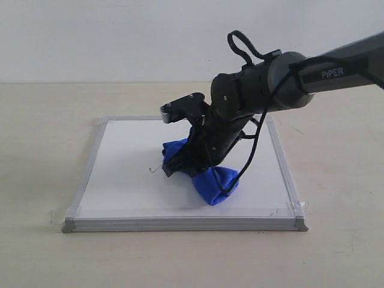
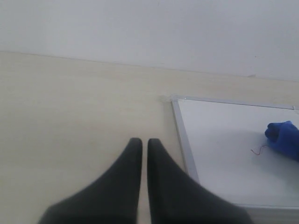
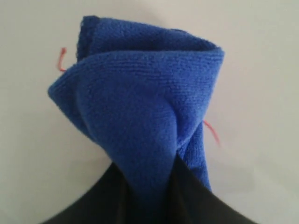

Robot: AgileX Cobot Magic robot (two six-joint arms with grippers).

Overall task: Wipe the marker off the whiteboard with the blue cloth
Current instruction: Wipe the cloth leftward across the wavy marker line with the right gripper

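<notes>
The whiteboard (image 1: 123, 180) lies flat on the table in its silver frame. My right gripper (image 1: 174, 170) is shut on the blue cloth (image 1: 215, 183) and presses it down near the board's middle. A short end of the marker (image 1: 155, 170) line with a small curl sticks out just left of the cloth. In the right wrist view the cloth (image 3: 140, 107) bunches up from the right gripper (image 3: 148, 173), with thin reddish marker (image 3: 211, 131) strokes showing at either side. The left gripper (image 2: 141, 142) is shut and empty over bare table, left of the whiteboard (image 2: 219, 149); cloth (image 2: 285, 137) and marker (image 2: 258, 150) appear there too.
The beige table (image 1: 42, 132) surrounds the board, with a pale wall behind. Clear tape (image 1: 298, 207) holds the board's near corners. The right arm's black cable (image 1: 255, 144) loops down over the right half of the board.
</notes>
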